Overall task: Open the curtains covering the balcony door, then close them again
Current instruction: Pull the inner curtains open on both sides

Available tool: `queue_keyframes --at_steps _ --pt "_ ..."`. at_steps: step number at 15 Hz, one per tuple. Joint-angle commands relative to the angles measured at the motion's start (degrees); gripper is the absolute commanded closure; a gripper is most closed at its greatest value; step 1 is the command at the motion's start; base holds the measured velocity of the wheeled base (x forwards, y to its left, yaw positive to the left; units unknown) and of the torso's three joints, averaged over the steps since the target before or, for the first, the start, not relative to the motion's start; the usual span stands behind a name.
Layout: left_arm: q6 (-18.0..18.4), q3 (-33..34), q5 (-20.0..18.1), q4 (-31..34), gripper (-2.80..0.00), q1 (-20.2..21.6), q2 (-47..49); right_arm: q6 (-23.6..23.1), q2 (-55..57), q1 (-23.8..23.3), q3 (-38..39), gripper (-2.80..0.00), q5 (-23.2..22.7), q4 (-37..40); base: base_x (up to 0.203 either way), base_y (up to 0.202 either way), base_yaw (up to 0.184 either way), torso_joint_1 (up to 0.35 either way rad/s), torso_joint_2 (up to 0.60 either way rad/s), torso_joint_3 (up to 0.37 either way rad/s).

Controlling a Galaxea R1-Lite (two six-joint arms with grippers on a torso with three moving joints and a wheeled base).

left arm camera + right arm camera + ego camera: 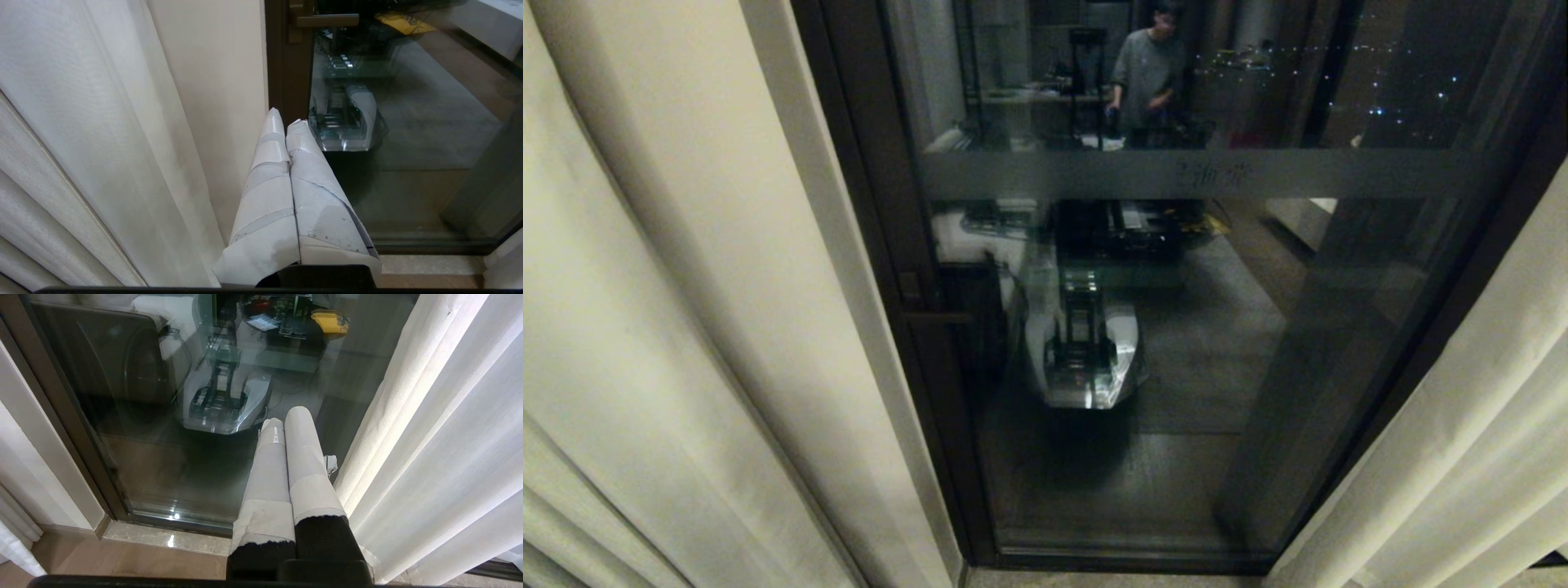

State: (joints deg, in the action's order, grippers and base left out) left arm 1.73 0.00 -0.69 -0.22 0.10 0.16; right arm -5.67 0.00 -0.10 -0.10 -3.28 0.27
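The cream-white curtains hang parted, one panel on the left (686, 327) and one on the right (1462, 457), with the dark-framed balcony door (1176, 327) bare between them. A frosted band (1192, 173) crosses its glass. My left gripper (286, 116) is shut and empty, its white-taped fingers pressed together beside the left curtain (102, 143) and the door frame (286, 61). My right gripper (286, 416) is also shut with nothing in it, close beside the right curtain (441, 449) in front of the glass (163, 437). Neither arm shows in the head view.
The glass mirrors my own base (1086, 351) and a person (1147, 69) standing in the room behind. A door handle (327, 19) sits on the frame. A pale stone sill (171, 539) runs along the door's foot.
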Motion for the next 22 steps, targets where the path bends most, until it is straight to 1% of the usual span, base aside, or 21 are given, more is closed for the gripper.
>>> queue_keyframes --at_steps 1,7,9,14,17,22 --pt "0.0 0.0 0.0 0.0 0.00 0.0 -0.1 0.0 0.1 0.0 0.0 0.00 -0.1 0.0 0.000 0.000 0.000 0.000 0.00 0.000" --pt "0.1 0.0 0.0 0.1 0.00 0.1 -0.1 0.0 0.1 0.0 0.0 0.00 -0.1 0.0 0.000 0.000 0.000 0.000 0.00 0.000" --pt "0.2 0.0 -0.1 0.0 0.00 0.0 -0.1 0.0 0.1 0.0 0.0 0.00 -0.1 0.0 -0.002 -0.071 0.002 0.000 0.00 0.005" --pt "0.5 0.0 -0.1 0.0 0.00 0.0 -0.1 0.0 0.1 0.0 0.0 0.00 -0.1 0.0 0.000 -0.182 -0.001 0.004 0.00 0.002" --pt "1.7 0.0 -0.3 0.0 0.00 0.0 -0.2 0.0 0.1 0.0 0.0 0.00 -0.1 0.0 0.000 -0.189 -0.002 0.001 0.00 0.000" --pt "1.7 0.0 -0.3 0.0 0.00 0.0 -0.1 0.0 0.1 0.0 0.0 0.00 -0.1 0.0 0.000 -0.192 0.000 0.000 0.00 0.000"
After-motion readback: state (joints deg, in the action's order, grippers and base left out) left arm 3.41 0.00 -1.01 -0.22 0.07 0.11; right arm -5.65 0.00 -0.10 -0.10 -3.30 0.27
